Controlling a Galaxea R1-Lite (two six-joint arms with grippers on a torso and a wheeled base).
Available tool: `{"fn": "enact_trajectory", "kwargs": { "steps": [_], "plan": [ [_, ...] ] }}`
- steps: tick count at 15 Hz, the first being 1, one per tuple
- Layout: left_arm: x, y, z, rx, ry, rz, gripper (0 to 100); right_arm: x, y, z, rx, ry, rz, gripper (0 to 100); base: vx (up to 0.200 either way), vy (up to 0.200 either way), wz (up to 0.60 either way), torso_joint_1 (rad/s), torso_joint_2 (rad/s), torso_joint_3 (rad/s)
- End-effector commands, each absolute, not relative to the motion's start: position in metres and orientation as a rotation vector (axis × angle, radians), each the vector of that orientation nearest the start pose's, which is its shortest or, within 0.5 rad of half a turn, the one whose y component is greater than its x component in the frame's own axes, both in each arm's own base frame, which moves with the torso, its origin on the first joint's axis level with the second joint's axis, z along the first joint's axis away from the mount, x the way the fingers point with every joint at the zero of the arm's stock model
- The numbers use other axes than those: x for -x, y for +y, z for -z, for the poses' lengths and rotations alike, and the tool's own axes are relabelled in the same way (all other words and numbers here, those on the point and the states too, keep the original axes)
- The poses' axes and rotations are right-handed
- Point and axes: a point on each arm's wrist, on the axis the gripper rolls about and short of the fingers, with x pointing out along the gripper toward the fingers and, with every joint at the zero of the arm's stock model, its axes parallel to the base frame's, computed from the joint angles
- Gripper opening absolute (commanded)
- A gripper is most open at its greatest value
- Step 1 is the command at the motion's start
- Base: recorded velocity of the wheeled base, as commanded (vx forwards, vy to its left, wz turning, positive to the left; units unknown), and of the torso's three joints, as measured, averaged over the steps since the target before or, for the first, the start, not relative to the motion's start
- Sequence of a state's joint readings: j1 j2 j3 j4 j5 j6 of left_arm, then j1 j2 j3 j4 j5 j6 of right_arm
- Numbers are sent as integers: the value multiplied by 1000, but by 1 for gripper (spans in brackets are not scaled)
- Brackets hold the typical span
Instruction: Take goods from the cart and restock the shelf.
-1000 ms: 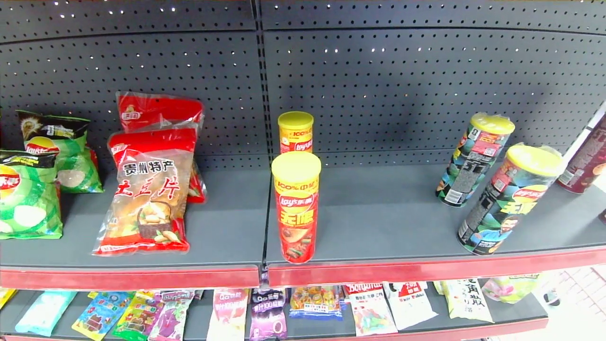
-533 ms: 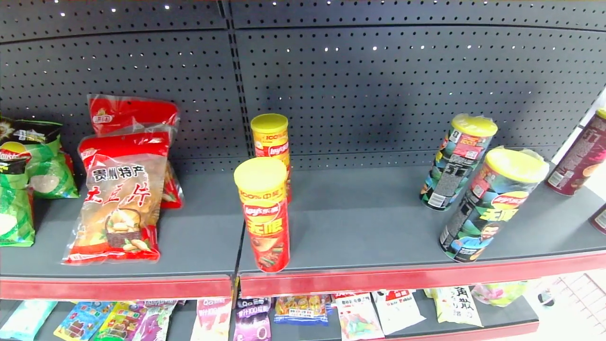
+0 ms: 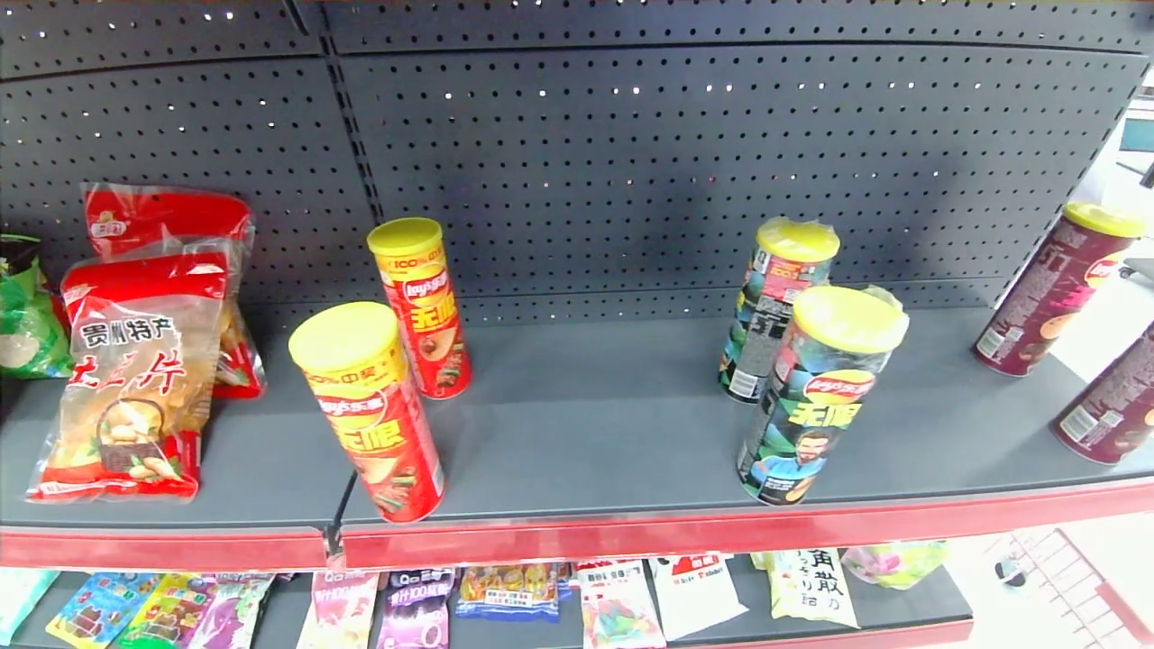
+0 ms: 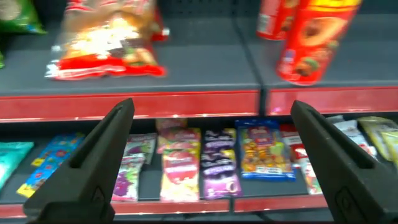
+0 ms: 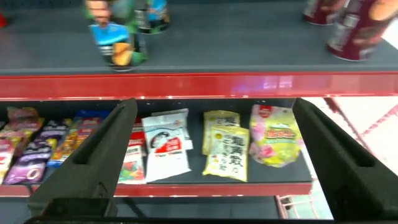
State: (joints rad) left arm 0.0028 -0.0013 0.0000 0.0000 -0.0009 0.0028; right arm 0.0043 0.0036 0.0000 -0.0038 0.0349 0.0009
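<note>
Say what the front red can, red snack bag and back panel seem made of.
Front red can: likely printed cardboard tube, glossy, with a yellow plastic-looking lid. Red snack bag: clear, crinkled plastic film. Back panel: dark perforated, probably painted metal.

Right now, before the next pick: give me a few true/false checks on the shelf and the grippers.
1. Two red cans stand upright on the upper shelf. True.
2. The left gripper holds a can. False: it is open and empty.
3. The right gripper is open. True.
4. The red bags sit right of the red cans. False: left of them.
5. The green cans have red lids. False: yellow lids.
6. The lower shelf holds packets. True.
</note>
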Motion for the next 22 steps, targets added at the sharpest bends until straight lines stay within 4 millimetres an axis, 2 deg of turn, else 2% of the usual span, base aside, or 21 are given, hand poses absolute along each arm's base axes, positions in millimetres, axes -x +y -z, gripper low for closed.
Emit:
{"fn": "enact_trajectory", "kwargs": {
  "steps": [1,9,22],
  "plan": [
    [23,0,-75,-3,0,-2,100,23,1,-76,-2,-2,-40,100,0,-200,0,-2,2,2],
    [23,0,-75,-2,0,-3,100,23,1,-76,2,-2,-40,100,0,-200,0,1,4,4],
    [23,0,-75,0,0,-3,100,23,1,-76,2,-2,-35,100,0,0,0,0,0,0]
  ]
}}
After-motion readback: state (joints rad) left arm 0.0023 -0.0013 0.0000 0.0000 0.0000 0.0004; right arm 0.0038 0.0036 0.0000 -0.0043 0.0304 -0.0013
